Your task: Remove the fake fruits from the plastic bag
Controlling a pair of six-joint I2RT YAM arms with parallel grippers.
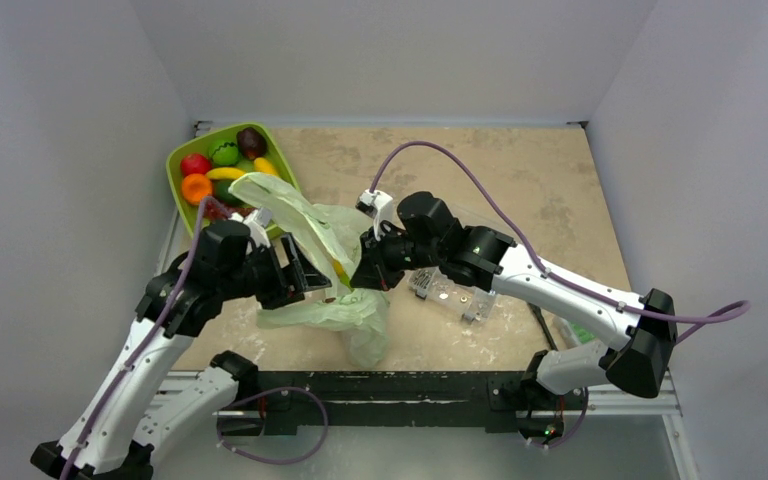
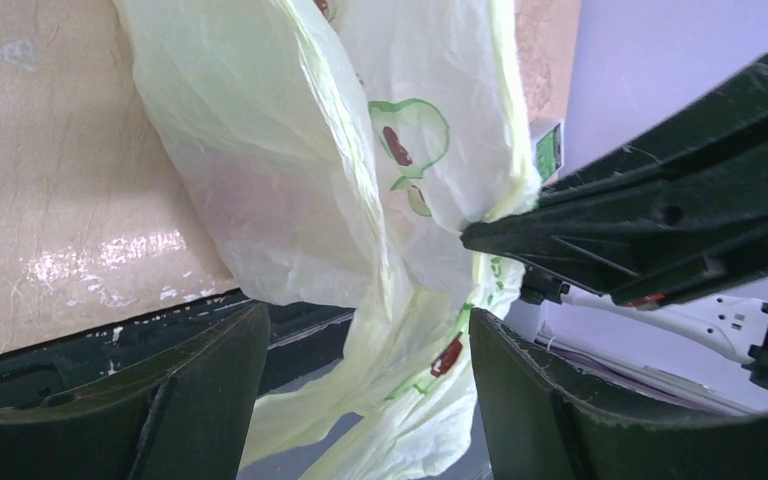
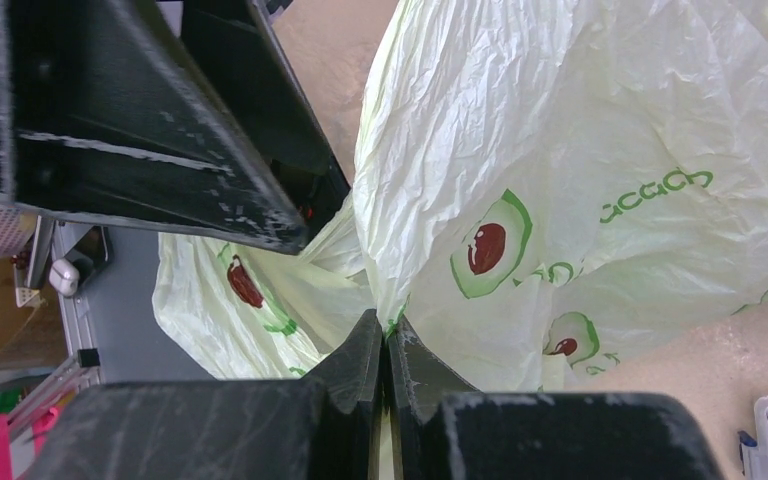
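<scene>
The pale green plastic bag (image 1: 325,250) with avocado prints hangs crumpled between the two arms, its lower part lying on the table. My right gripper (image 1: 370,278) is shut on a pinched fold of the bag (image 3: 560,180), jaws pressed together (image 3: 385,325). My left gripper (image 1: 305,272) is open, its jaws standing either side of a hanging fold of the bag (image 2: 360,200) without pinching it (image 2: 365,335). The fake fruits in the bag are mostly hidden. Only a faint pink shade (image 2: 245,190) and a patch of yellow show through the plastic.
A green bowl (image 1: 182,150) at the back left holds several toy fruits, among them a banana (image 1: 225,173) and an orange one (image 1: 196,187). A clear box of screws (image 1: 455,290) lies under the right arm. Grey walls close three sides.
</scene>
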